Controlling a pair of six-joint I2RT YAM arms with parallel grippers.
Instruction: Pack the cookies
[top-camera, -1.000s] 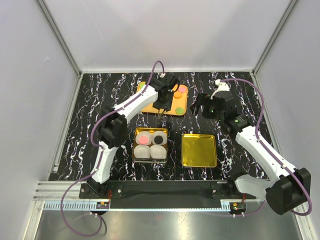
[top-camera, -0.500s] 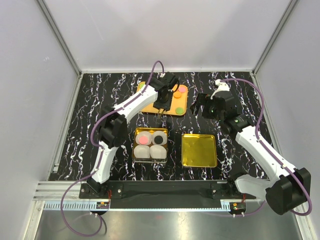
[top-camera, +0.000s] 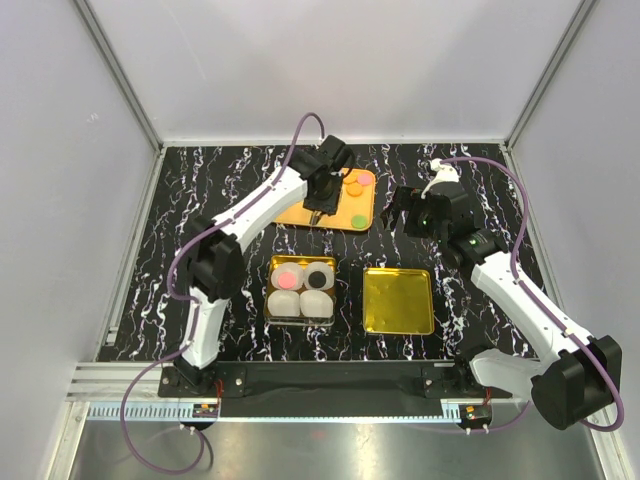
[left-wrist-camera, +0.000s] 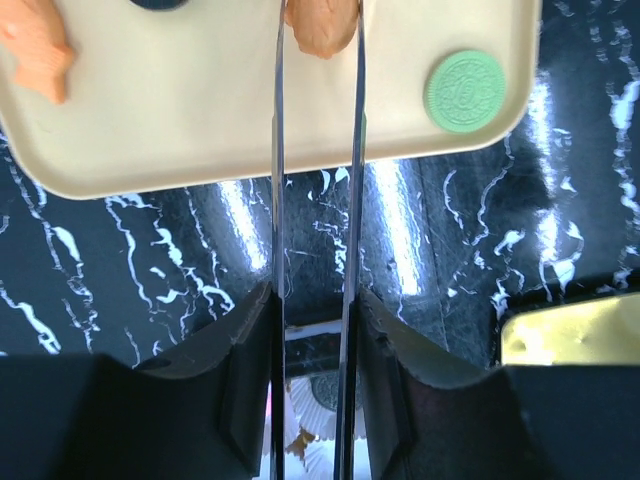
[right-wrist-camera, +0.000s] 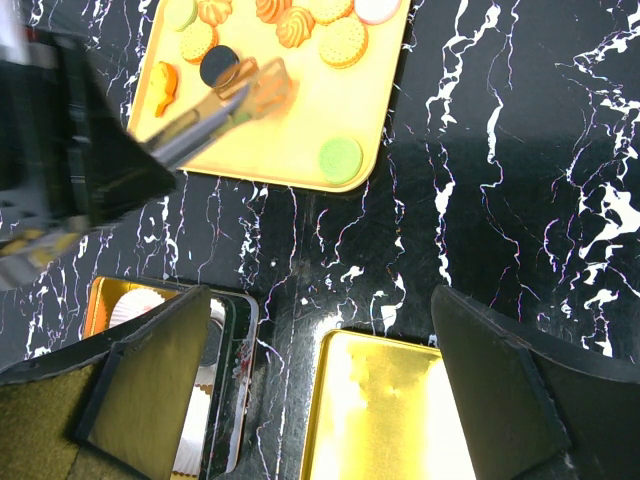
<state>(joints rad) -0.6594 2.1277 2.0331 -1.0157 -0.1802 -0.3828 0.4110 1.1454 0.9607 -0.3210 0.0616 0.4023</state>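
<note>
Change: left pincer narrowed, now clamped on orange cookie at tray; pick looks made, cups next.
Right pincer: jaws wide apart, empty, beside tray.
Views: right wrist shows other cookies crowding tray's far end; left arm masks most from above.

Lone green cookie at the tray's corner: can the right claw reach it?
Probably yes. The green cookie lies at the tray corner nearest the open right claw, bare table between; the left claw pinches an orange cookie farther in.
</note>
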